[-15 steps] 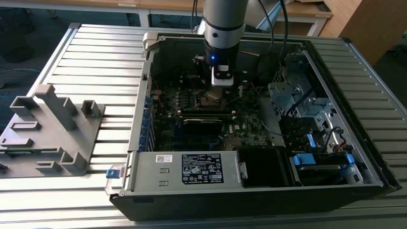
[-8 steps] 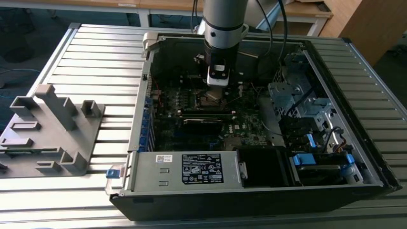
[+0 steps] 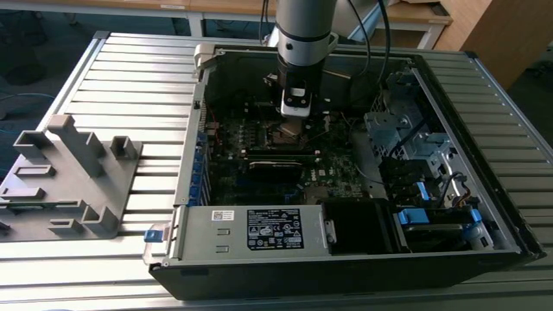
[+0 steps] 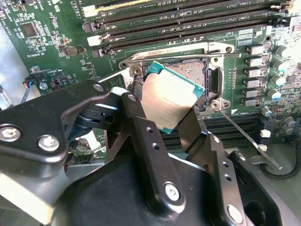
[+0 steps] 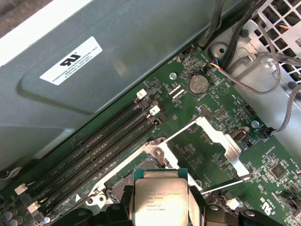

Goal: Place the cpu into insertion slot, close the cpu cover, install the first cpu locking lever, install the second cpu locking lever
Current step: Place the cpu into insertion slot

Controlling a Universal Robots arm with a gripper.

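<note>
My gripper [image 4: 164, 107] is shut on the cpu [image 4: 170, 98], a small square chip with a dull silver top and a green edge. One black finger [image 4: 136, 113] presses each of two opposite sides. The chip hangs tilted just above the open insertion slot [image 4: 200, 75] on the green motherboard. In the first wrist view the cpu [image 5: 161, 197] sits between the fingers, and the cpu cover [image 5: 233, 149], a silver frame with an open window, stands swung open beyond the slot. A thin locking lever [image 4: 244, 136] sticks out unlatched beside the socket. In the exterior view the gripper [image 3: 292, 126] is low inside the computer case.
Memory slots [image 4: 188, 14] run alongside the socket. A power supply [image 3: 259, 230] with a black label fills the case's near edge. A drive cage [image 3: 406, 129] and cables lie at the exterior view's right. A grey fixture [image 3: 69, 175] stands on the slatted table outside the case.
</note>
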